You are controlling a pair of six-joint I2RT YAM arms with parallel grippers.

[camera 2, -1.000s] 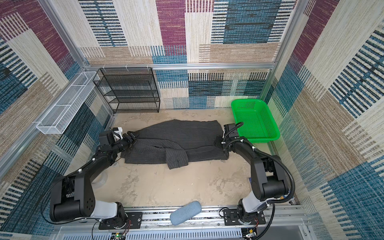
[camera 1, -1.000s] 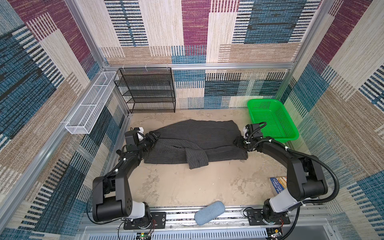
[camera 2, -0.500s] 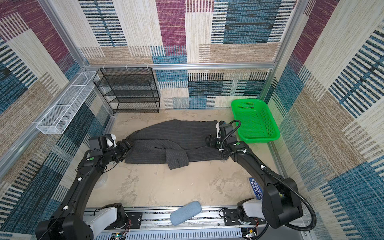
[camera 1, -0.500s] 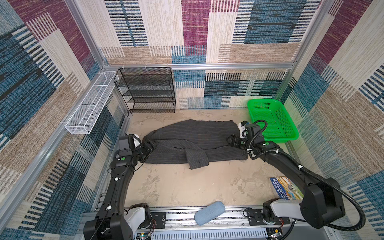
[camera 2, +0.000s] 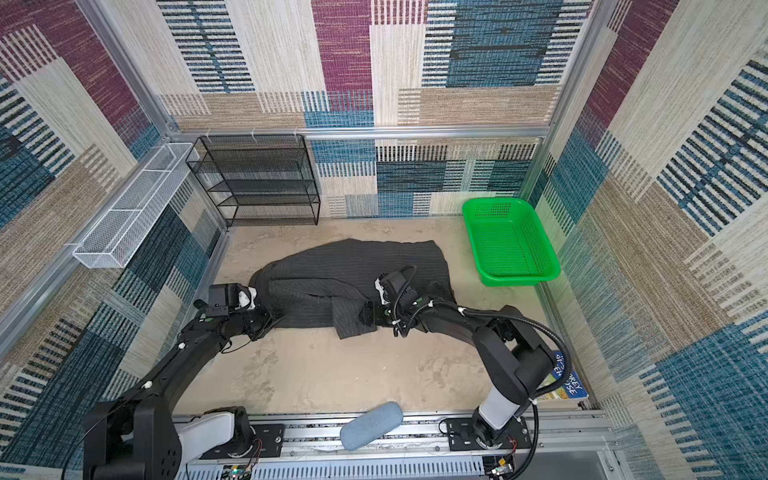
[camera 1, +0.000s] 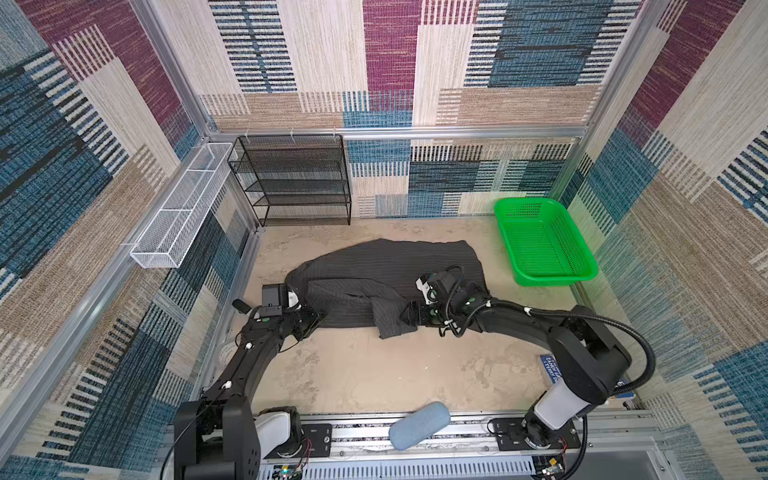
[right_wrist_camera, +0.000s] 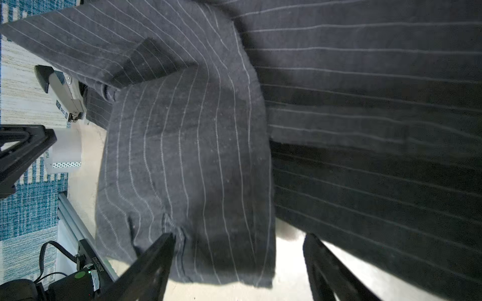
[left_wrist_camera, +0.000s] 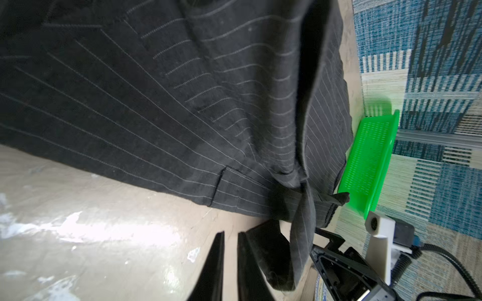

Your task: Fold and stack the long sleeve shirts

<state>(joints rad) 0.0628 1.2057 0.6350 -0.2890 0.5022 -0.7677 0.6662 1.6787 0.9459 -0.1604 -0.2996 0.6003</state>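
Note:
A dark charcoal pinstriped long sleeve shirt (camera 1: 386,270) (camera 2: 353,266) lies spread on the sandy table, one sleeve folded across it with its cuff (camera 1: 392,324) (right_wrist_camera: 182,156) pointing at the front. My left gripper (camera 1: 316,323) (camera 2: 274,321) sits at the shirt's front left corner. In the left wrist view its fingers (left_wrist_camera: 230,233) are shut with only a thin slit and bare table between them, just short of the hem (left_wrist_camera: 156,104). My right gripper (camera 1: 409,318) (camera 2: 368,318) (right_wrist_camera: 238,235) stands wide open at the cuff, whose end lies between its fingers.
A green basket (camera 1: 536,201) (camera 2: 494,201) stands at the back right. A black wire shelf (camera 1: 291,178) is against the back wall and a white wire basket (camera 1: 178,216) hangs on the left wall. A blue-grey case (camera 1: 419,424) lies on the front rail, a book (camera 2: 567,382) at the right.
My left gripper has slid from the shirt's left end to its front corner and shut. My right gripper has moved left and forward to the sleeve cuff and opened wider.

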